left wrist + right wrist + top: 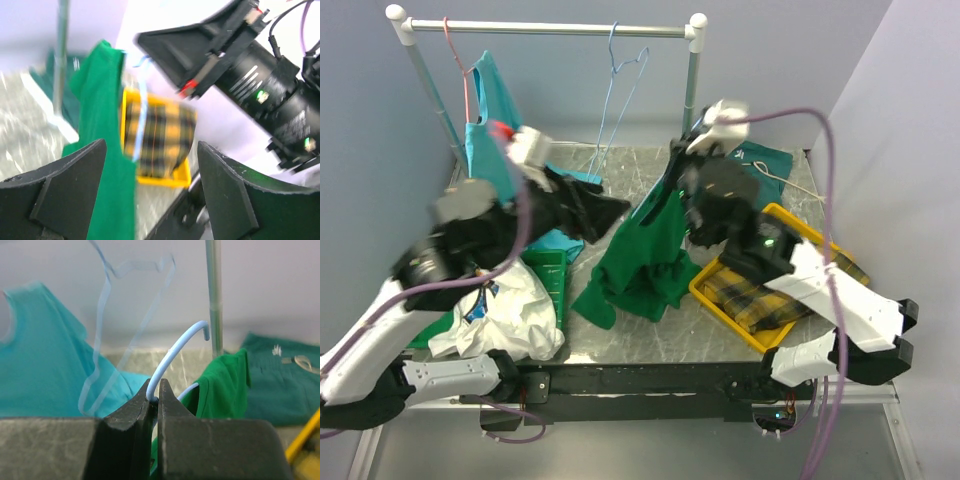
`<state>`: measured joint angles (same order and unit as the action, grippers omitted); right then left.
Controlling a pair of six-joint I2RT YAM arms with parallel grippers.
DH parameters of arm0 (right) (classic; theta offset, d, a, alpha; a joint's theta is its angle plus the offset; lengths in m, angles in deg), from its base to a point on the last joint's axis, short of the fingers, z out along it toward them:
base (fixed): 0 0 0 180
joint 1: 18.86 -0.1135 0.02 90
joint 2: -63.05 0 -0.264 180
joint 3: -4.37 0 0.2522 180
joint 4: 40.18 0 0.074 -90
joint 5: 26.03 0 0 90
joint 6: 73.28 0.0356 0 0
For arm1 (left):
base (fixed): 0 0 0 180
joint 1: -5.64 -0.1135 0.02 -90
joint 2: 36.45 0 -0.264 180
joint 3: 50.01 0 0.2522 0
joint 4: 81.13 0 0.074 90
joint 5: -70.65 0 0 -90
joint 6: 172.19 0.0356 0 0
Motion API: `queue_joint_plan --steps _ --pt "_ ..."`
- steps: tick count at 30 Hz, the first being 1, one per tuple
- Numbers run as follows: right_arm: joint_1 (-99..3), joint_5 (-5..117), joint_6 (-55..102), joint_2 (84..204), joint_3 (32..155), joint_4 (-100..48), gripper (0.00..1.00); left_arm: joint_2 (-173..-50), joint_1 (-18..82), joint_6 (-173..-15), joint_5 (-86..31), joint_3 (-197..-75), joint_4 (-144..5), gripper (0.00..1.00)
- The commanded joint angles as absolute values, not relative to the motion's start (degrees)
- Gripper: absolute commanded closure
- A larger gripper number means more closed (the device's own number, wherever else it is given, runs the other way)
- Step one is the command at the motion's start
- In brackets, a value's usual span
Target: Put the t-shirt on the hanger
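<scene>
Bright green t-shirt (642,258), short-sleeved and crumpled, hangs from the light-blue wire hanger (176,349) just below & left of the right gripper (155,390), its lower end bunched on the marble table (660,335). The right gripper's jaws pinch the hanger's neck under the hook. Beside the shirt, the left gripper (151,145) stands w/ jaws spread wide, grasping nothing.

The top camera looks down from above the near edge toward the far rail (550,28), taking in the whole table (650,345). The left wrist camera, close behind its fingers (65,195), faces right; the right wrist camera, close behind its own fingers (210,445), faces the far wall (260,285). All three catch the t-shirt (645,250).
</scene>
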<state>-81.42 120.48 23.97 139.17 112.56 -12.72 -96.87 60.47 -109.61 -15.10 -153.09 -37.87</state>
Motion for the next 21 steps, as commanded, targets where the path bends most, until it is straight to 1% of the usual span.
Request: queue_joint_plan --steps 1,2,4,5,7,8,10,11,13,14,17,21 --pt "-81.17 117.06 17.96 138.55 129.01 -12.45 1.0 -92.26 60.22 -107.16 -9.96 -160.44 -38.81 0.2" --pt "-81.17 115.92 17.26 139.33 135.13 -10.62 1.0 -91.91 60.22 -106.89 -9.51 -161.15 -38.72 0.2" --pt "-81.17 112.94 15.32 140.13 140.53 -8.85 1.0 -91.38 60.22 -106.19 -8.54 -162.47 -38.63 0.19" --pt "-81.17 112.05 15.23 140.92 145.17 -8.23 1.0 -91.38 60.22 -106.02 -8.45 -162.73 -38.54 0.18" --pt "-81.17 109.69 15.93 141.45 148.02 -6.83 1.0 -91.29 60.22 -105.75 -8.54 -163.18 -38.36 0.18" --pt "-81.17 109.24 16.63 141.02 147.25 -6.21 1.0 -91.29 60.22 -105.84 -8.71 -163.18 -38.19 0.17" --pt "-81.17 108.62 18.29 139.79 143.04 -6.73 1.0 -91.2 60.22 -106.01 -8.97 -162.48 -37.84 0.17" --pt "-81.17 108.62 19.69 138.13 137.19 -7.86 1.0 -90.85 60.22 -106.27 -9.5 -162.13 -37.57 0.17" --pt "-81.17 108.36 21.54 136.36 131.27 -8.75 1.0 -90.24 60.22 -106.54 -10.73 -160.63 -35.47 0.18" --pt "-81.17 107.31 23.82 134.53 125.5 -9.8 1.0 -90.15 60.22 -106.8 -11.34 -160.02 -34.24 0.19" --pt "-81.17 105.37 28.39 132.41 116.25 -10.6 1.0 -88.48 60.22 -107.77 -13.63 -156.51 -29.32 0.25" --pt "-81.09 105.62 32.71 132.92 107.44 -12.26 1.0 -85.41 60.22 -110.4 -16.36 -146.43 -25.63 0.27"
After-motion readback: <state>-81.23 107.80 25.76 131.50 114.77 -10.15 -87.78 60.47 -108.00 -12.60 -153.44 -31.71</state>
